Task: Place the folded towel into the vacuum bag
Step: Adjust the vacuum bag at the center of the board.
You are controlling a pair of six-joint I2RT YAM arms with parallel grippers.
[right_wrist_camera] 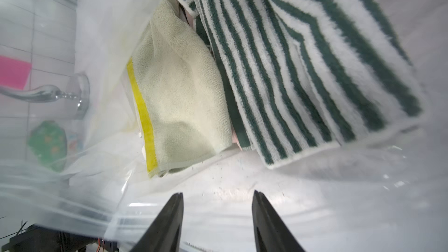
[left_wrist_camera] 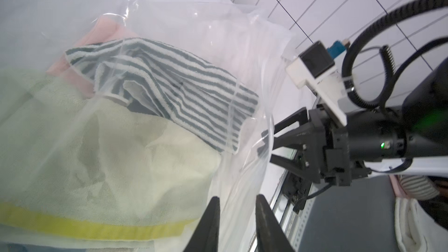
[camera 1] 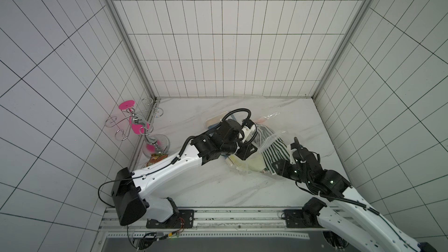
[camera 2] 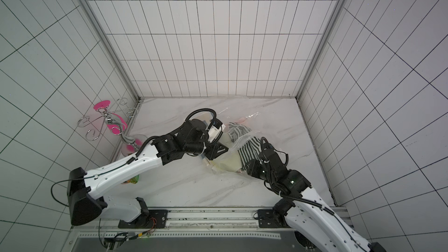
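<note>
The vacuum bag [camera 1: 268, 118] lies crumpled on the marble table, right of centre in both top views. Inside it a green-and-white striped folded towel [right_wrist_camera: 303, 69] rests partly over a pale green towel with a yellow band [right_wrist_camera: 184, 98] and a pink one [left_wrist_camera: 106, 32]. My left gripper [left_wrist_camera: 237, 198] is open, and clear bag film runs past its fingers. My right gripper [right_wrist_camera: 217, 193] is open at the bag's mouth, just short of the striped towel, holding nothing. The bag's zip strip [right_wrist_camera: 72, 214] runs beside it. In the left wrist view the right gripper [left_wrist_camera: 265, 144] sits at the bag's edge.
A silver wire stand with pink discs [camera 1: 135, 122] stands by the left wall, with a snack packet [camera 1: 156, 160] at its foot. Tiled walls close in three sides. The arms' mounting rail [camera 1: 218, 214] runs along the table's front edge.
</note>
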